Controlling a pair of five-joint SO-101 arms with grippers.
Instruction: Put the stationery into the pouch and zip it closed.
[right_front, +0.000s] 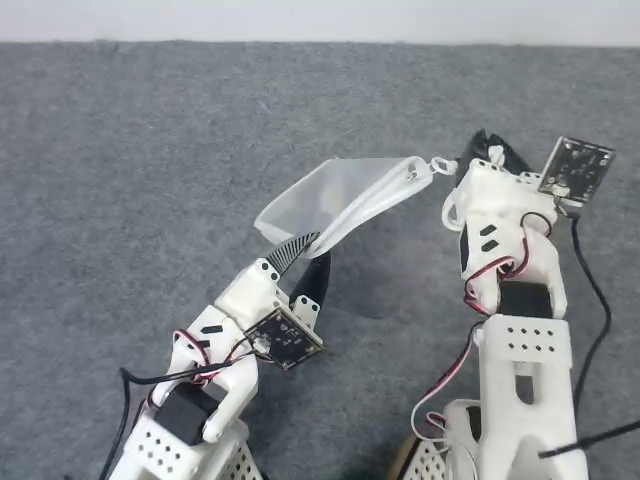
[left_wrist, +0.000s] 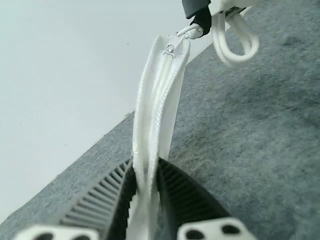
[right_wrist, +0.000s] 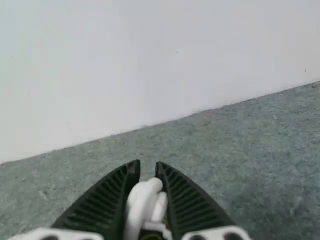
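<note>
Now the pouch (right_front: 335, 200) hangs stretched between the two grippers, lifted off the grey carpet (right_front: 140, 160). The left gripper (left_wrist: 146, 169) has its ribbed black fingers (left_wrist: 175, 192) narrowed onto one end of the pouch, the white fabric pinched flat between them. From these fingers the pouch runs away towards the other arm, with its zipper edge (left_wrist: 161, 95) turned to the left wrist camera. Along the stretch that shows, the zipper looks joined.

At the far end of the pouch sits the small metal slider (left_wrist: 171, 48), just beside the tips of the right gripper (right_wrist: 147, 170). That gripper's fingers are drawn close together around a white cord pull (right_wrist: 145, 200), which fills the narrow gap between them. A loose loop of white cord (left_wrist: 234, 42) dangles by those fingers, clear of the carpet.

From above, the pouch is pale and half see-through, sagging a little between the two sets of fingers; what lies inside cannot be told. Beyond the right fingers the carpet meets a plain white wall (right_wrist: 150, 55).
</note>
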